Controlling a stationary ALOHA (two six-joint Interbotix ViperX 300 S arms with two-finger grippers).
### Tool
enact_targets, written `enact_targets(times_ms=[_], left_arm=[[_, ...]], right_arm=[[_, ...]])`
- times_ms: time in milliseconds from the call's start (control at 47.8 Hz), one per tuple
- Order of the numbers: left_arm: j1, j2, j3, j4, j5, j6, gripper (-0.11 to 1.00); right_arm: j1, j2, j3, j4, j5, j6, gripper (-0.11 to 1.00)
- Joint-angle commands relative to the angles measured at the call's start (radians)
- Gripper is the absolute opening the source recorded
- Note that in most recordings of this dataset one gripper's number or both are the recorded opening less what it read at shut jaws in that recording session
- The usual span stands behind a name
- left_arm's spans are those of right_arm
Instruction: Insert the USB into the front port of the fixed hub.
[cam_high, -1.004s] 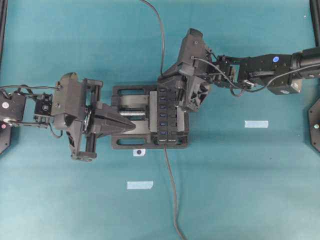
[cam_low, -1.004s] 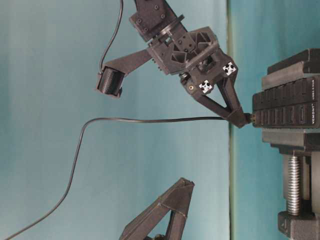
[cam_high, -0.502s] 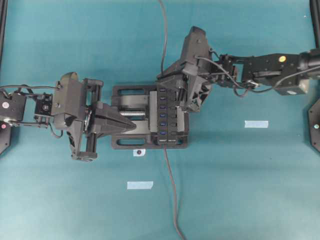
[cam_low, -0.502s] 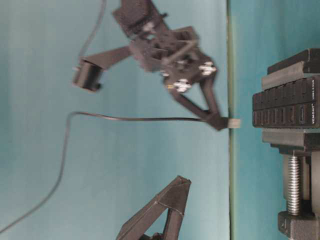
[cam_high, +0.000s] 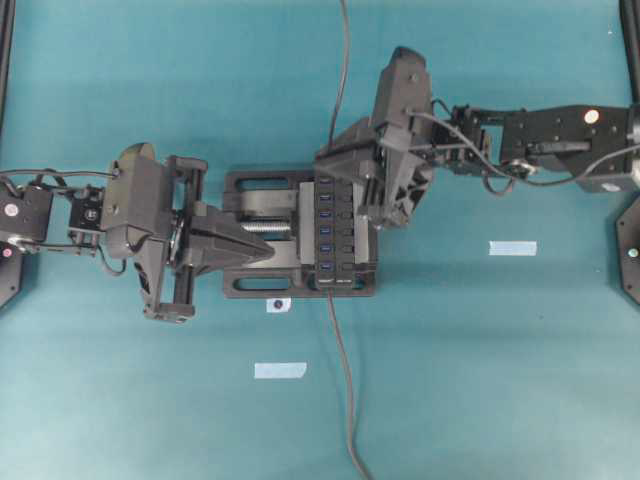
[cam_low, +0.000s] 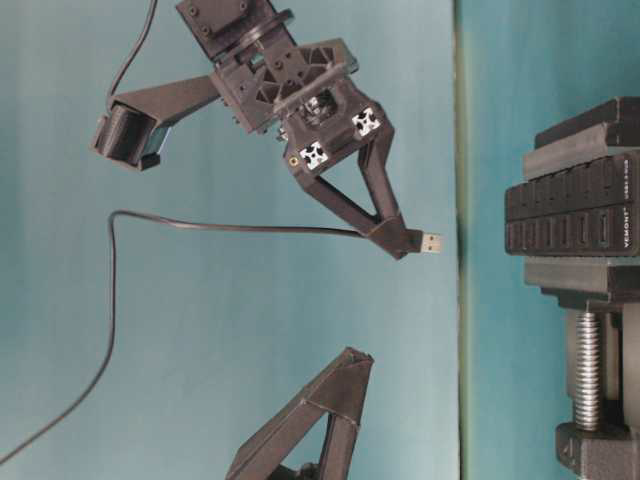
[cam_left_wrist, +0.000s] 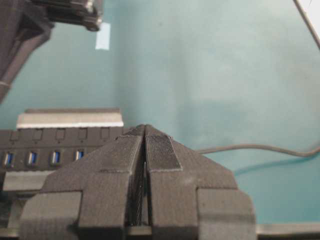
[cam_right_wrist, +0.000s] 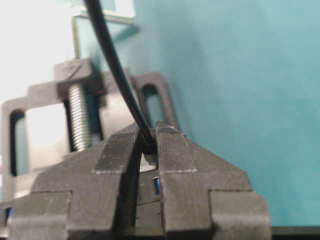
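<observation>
The right gripper (cam_low: 405, 242), clamped on the USB (cam_low: 428, 242), holds the plug in the air short of the fixed hub (cam_low: 575, 222), its metal tip pointing at the ports. Insertion is not yet made; the next move likely calls for aligning the tip with the front port and pushing in, while the left gripper (cam_high: 262, 250), jaws together, waits beside the vise (cam_high: 255, 205)

A teal table (cam_high: 520, 380) carries a black vise (cam_high: 262, 292). Right of the vise lies 1 pale tape strip (cam_high: 513, 248), below it another (cam_high: 279, 370); a dark cable (cam_high: 345, 400) trails downward from it.
</observation>
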Motion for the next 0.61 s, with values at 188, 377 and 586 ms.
enact_targets(times_ms=[188, 377, 586], left_arm=[[-0.014, -0.008, -0.026, 0.003, -0.011, -0.002, 0.00], [-0.020, -0.008, -0.023, 0.003, -0.011, 0.005, 0.00], [-0.020, -0.008, -0.014, 0.003, -0.011, 0.006, 0.00]], right_arm=[[0.041, -0.034, -0.008, 0.002, 0.035, 0.003, 0.05], [0.066, -0.057, -0.008, 0.002, 0.052, 0.003, 0.05], [0.103, -0.086, -0.012, 0.003, 0.058, 0.003, 0.05]])
